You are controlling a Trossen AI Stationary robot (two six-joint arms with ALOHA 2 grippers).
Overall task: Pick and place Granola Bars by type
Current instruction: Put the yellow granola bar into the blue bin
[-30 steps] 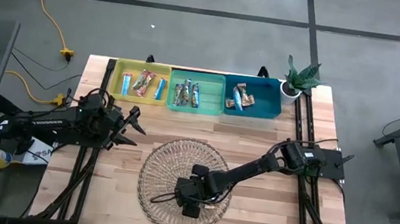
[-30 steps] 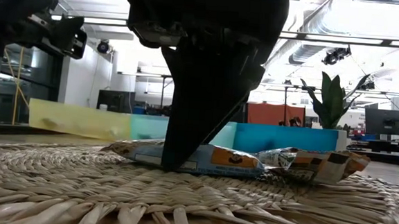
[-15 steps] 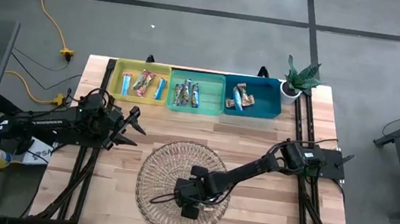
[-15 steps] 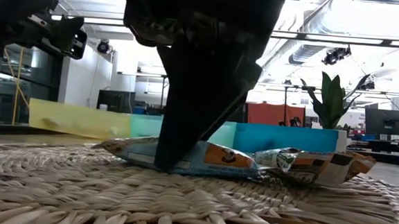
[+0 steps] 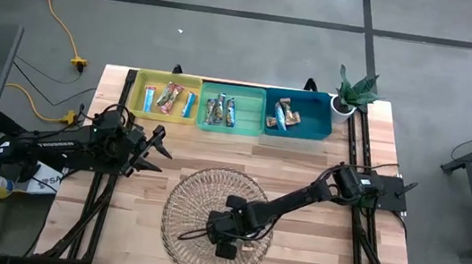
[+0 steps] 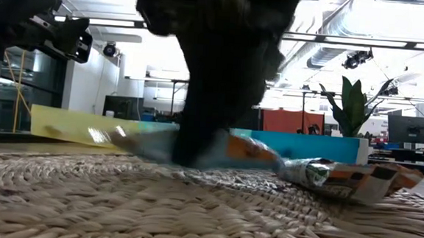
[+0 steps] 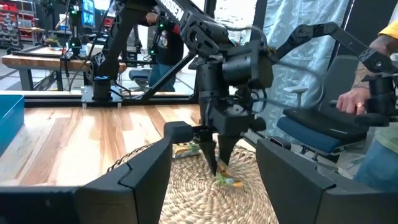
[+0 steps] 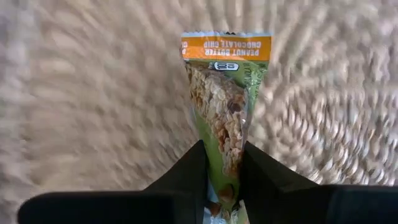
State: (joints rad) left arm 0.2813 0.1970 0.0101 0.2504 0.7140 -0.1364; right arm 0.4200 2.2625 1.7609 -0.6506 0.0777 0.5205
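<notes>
My right gripper [image 5: 228, 232] stands over the round wicker plate [image 5: 187, 200], pointing down, shut on a green and orange granola bar [image 8: 227, 106]. In the low view that bar [image 6: 232, 146] is blurred and clear of the weave. A second bar [image 6: 348, 179] lies flat on the plate beside it. Several other bars lie in the yellow bin [image 5: 166, 96], the green bin [image 5: 231, 107] and the teal bin [image 5: 299, 113]. My left gripper [image 5: 160, 150] waits open over the table, left of the plate. My right gripper pinches the green and orange bar between its two fingers [image 8: 186, 174], across the wrapper's width near the middle. The end with the orange printed band [image 8: 226, 48] sticks out past the fingertips. The fingers come from above. The bar is lifted clear of the plate.
The three bins stand in a row along the table's far edge, and a small potted plant [image 5: 351, 94] sits at the far right corner. Bare wood lies between the bins and the plate. In the left wrist view a person's hand [image 7: 351, 99] shows beyond the table.
My right gripper has risen a little off the wicker plate, keeping its hold. The bar that lay flat on the weave is now lifted clear. The second bar stays on the plate.
</notes>
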